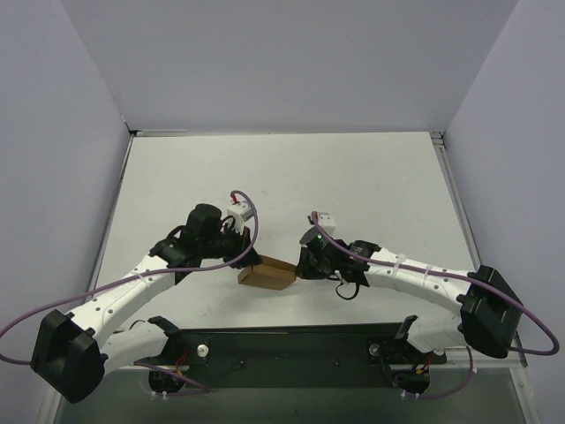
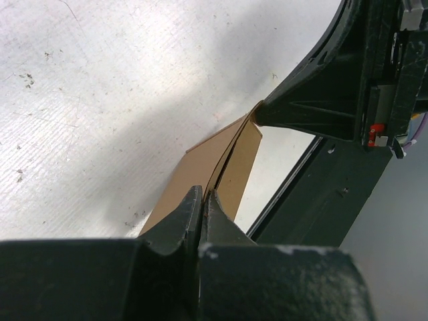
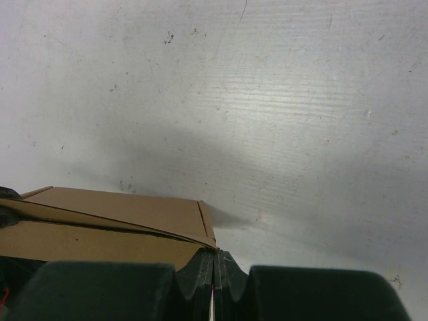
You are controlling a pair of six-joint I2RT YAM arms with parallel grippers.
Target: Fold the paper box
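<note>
The paper box (image 1: 267, 276) is a brown cardboard piece, partly folded, lying low over the white table between my two arms. My left gripper (image 1: 251, 259) is shut on its left end; in the left wrist view the jaws (image 2: 203, 195) pinch a thin cardboard edge of the box (image 2: 227, 157). My right gripper (image 1: 301, 265) is shut at the box's right end; in the right wrist view its tips (image 3: 215, 256) close on the corner of the box (image 3: 120, 212), whose top flap stands slightly apart from the wall below it.
White table (image 1: 353, 185) with grey walls on three sides. A black base rail (image 1: 291, 349) runs along the near edge, just in front of the box. The right gripper's black body (image 2: 314, 107) shows at the box's far end in the left wrist view.
</note>
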